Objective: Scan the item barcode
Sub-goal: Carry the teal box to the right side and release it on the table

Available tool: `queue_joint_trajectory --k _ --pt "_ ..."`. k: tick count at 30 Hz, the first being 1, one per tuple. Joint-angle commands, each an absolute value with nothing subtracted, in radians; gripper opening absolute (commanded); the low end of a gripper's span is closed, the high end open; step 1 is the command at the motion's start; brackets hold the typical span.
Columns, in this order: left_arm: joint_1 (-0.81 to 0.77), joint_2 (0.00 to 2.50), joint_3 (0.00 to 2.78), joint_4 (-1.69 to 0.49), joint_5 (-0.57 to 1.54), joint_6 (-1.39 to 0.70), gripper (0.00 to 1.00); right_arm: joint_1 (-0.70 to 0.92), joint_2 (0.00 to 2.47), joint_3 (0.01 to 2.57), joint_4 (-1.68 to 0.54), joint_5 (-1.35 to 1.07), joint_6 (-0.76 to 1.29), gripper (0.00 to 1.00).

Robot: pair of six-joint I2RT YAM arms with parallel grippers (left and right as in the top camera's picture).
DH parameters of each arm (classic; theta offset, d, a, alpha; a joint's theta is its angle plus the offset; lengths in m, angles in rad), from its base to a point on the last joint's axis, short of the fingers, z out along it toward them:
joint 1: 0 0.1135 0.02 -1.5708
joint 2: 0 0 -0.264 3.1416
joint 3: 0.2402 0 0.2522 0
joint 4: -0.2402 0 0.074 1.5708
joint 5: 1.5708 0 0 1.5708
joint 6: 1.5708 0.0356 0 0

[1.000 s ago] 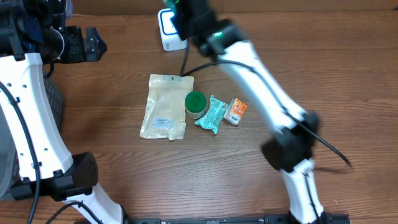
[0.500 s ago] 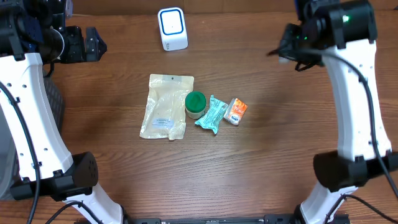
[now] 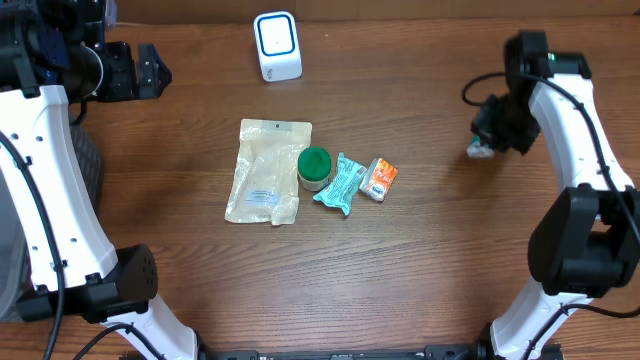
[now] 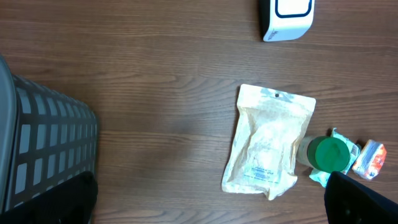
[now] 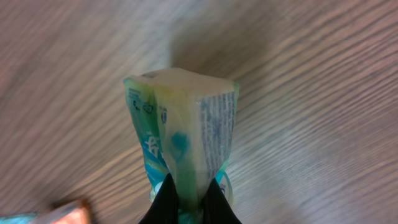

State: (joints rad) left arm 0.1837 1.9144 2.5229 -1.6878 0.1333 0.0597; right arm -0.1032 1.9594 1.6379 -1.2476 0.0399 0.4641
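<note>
My right gripper is shut on a teal and white packet, pinching its lower end, with printed text on one face. From overhead that packet hangs at the right side of the table under the right gripper. The white scanner stands at the back centre, also visible as the scanner in the left wrist view. My left gripper hovers at the far left, open and empty; in its own view the left gripper has dark fingertips set wide apart.
A beige pouch, a green-lidded jar, another teal packet and an orange packet lie together mid-table. A grey mesh basket sits at the left edge.
The right arm swung from the scanner at the back across to the right side of the table, carrying the packet. The left arm stayed still.
</note>
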Motion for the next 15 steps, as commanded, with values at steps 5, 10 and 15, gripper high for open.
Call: queue_joint_trajectory --k 5,10,15 --pt "0.187 1.917 2.522 -1.689 0.130 0.075 1.00 -0.171 1.954 1.486 -1.066 0.017 0.387 0.05" --pt "0.187 1.917 2.522 -1.689 0.130 0.075 1.00 -0.200 1.954 1.485 -1.044 0.015 0.339 0.41" --pt "0.187 1.917 2.522 -1.689 0.130 0.075 0.99 -0.213 1.952 1.633 -1.159 -0.083 0.336 0.55"
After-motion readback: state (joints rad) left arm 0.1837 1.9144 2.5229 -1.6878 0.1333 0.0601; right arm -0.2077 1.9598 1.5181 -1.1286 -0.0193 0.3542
